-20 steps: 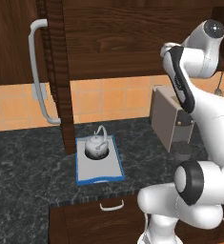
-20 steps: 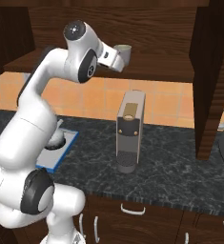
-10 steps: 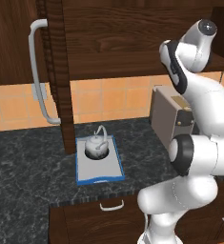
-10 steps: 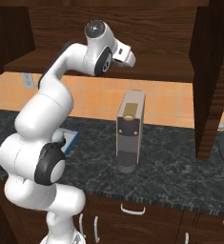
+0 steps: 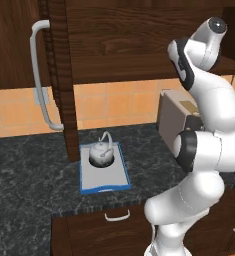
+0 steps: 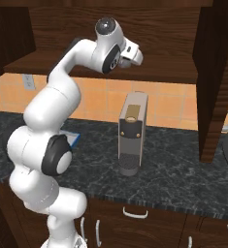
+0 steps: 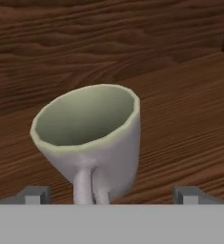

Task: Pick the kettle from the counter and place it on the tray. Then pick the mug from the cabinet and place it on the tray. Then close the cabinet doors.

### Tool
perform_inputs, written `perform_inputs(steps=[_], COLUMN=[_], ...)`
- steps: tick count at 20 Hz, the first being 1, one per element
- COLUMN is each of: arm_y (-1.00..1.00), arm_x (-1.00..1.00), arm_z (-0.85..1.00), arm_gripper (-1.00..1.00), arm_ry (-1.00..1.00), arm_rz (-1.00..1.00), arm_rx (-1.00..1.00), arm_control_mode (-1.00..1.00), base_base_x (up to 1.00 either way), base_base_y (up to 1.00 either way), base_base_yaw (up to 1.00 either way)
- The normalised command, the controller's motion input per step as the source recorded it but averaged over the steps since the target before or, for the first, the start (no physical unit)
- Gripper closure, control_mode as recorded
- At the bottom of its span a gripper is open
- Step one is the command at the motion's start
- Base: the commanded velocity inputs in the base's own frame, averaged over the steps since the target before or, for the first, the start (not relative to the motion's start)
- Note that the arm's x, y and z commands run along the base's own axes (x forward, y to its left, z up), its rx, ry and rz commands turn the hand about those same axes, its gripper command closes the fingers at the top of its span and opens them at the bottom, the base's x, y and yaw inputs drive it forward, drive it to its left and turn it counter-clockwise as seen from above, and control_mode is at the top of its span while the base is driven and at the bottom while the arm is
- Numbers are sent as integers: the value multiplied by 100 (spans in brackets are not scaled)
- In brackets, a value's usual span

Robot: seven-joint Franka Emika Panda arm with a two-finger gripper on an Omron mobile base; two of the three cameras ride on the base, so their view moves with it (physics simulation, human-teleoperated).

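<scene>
1. Two fingertips (image 7: 36,194) of the gripper (image 7: 111,195) rise at the bottom of the hand view, spread wide apart, one to each side of the mug (image 7: 90,139); neither tip touches it and nothing is held.
2. Mug: beige-olive, standing on the wood shelf (image 7: 189,119) of the cabinet (image 5: 139,45), its open mouth towards the camera and its loop handle facing the gripper, between the two tips.
3. Left cabinet door (image 5: 16,55): swung open at the far left of the left base view, its long light grey bar handle (image 5: 39,75) vertical on the panel.
4. Tray (image 5: 106,177): flat, light grey with a blue rim, lying on the dark speckled counter (image 5: 24,170) just right of the open door's lower edge.
5. Kettle (image 5: 101,151): silvery-white, upright on the rear part of the tray, its wire handle arched above the lid.
6. Arm (image 5: 206,125): white, rising from the lower right of the left base view and reaching up into the cabinet opening; in the right base view the hand (image 6: 130,53) lies level with the shelf edge.
7. Coffee machine (image 6: 132,133): a tall grey box on the counter, right of the tray and well apart from it.
8. Right cabinet door (image 6: 215,77): open, seen edge-on at the right of the right base view.
</scene>
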Motion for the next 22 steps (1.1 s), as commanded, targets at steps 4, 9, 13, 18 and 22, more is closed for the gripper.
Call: perform_inputs(steps=[4,9,13,18,22], arm_y=[0,0,1,0,0], arm_x=[11,1,15,5,-1], arm_z=[0,-4,-3,0,0], arm_gripper=[-100,100,100,100,100], arm_ry=[0,0,0,0,-2], arm_rz=[0,0,0,0,2], arm_rx=[0,0,1,2,1], arm_control_mode=[-100,-100,-100,-100,-100], base_base_x=[0,0,0,0,0], base_base_y=[0,0,0,0,0], base_base_yaw=[0,0,0,0,0])
